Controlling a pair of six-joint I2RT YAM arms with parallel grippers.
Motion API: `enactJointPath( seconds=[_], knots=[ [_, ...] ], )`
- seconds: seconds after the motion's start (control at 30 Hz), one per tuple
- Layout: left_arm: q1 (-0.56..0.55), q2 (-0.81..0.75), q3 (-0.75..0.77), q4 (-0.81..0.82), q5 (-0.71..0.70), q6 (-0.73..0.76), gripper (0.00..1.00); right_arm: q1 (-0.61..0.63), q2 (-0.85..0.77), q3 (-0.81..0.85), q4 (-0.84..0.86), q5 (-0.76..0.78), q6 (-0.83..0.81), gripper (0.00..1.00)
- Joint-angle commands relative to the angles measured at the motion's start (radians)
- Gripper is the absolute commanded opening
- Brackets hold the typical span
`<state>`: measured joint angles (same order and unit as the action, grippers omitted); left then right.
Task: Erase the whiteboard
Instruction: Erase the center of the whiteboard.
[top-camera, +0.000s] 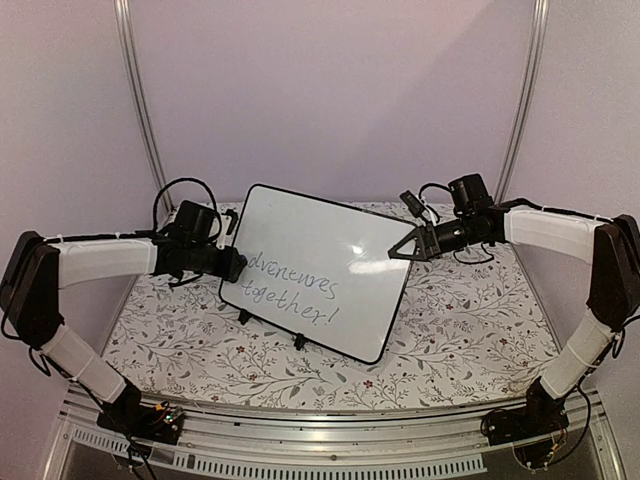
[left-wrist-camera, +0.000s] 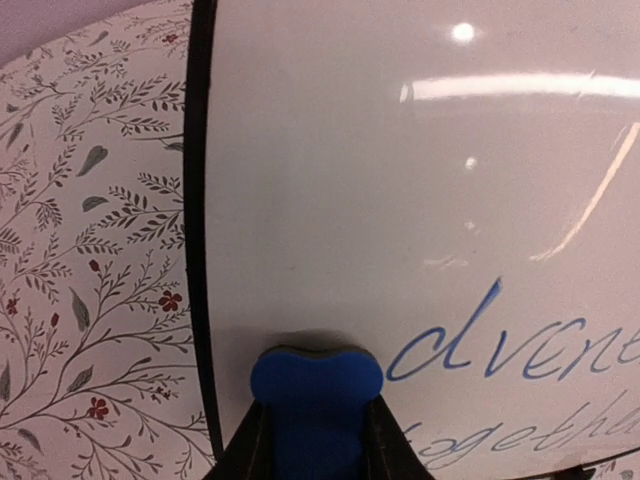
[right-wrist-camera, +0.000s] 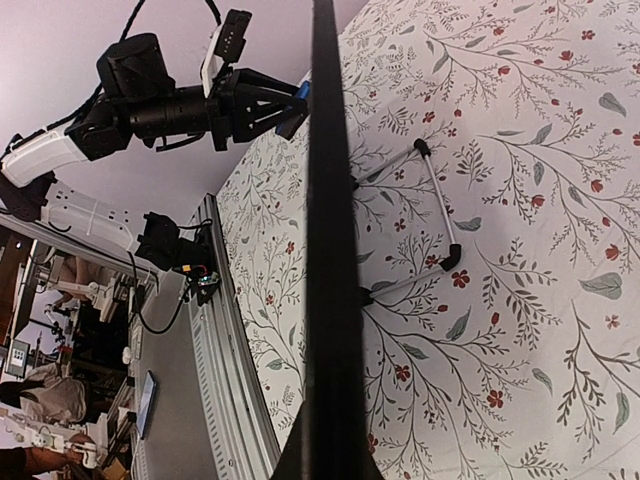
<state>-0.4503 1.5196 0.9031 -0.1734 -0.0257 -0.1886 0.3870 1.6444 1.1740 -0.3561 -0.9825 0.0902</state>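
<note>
Erasing the whiteboard (top-camera: 330, 225), propped tilted at the middle of the counter (top-camera: 460, 335)
With left tool (top-camera: 237, 266) clamped on blue eraser (left-wrist-camera: 316, 385) at the nine o'clock edge, sweep flat toward three o'clock over the writing (left-wrist-camera: 520, 348); brace with right tool (top-camera: 402, 251) pinched shut on the three o'clock rim.

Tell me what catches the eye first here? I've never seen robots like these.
A glossy whiteboard stands tilted in the middle of the flowery table, with handwriting across its lower part. The left gripper pinches a blue eraser against the board's left side, just beside the first letters. The right gripper clamps the opposite edge.
</note>
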Motion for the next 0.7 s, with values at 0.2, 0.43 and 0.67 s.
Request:
enactJointPath(
  seconds=[0.2,0.43,0.67],
  knots=[
    [0.008,-0.009,-0.031,-0.045,0.016,-0.016,0.00,-0.008,-0.029,-0.003,-0.006,-0.012,-0.035,0.00],
    [0.052,-0.006,0.034,0.005,-0.011,-0.006,0.00,-0.008,-0.034,-0.005,-0.008,-0.013,-0.034,0.00],
    [0.074,0.003,0.045,0.042,0.004,-0.048,0.00,-0.008,-0.031,-0.006,-0.008,-0.019,-0.031,0.00]
  ],
)
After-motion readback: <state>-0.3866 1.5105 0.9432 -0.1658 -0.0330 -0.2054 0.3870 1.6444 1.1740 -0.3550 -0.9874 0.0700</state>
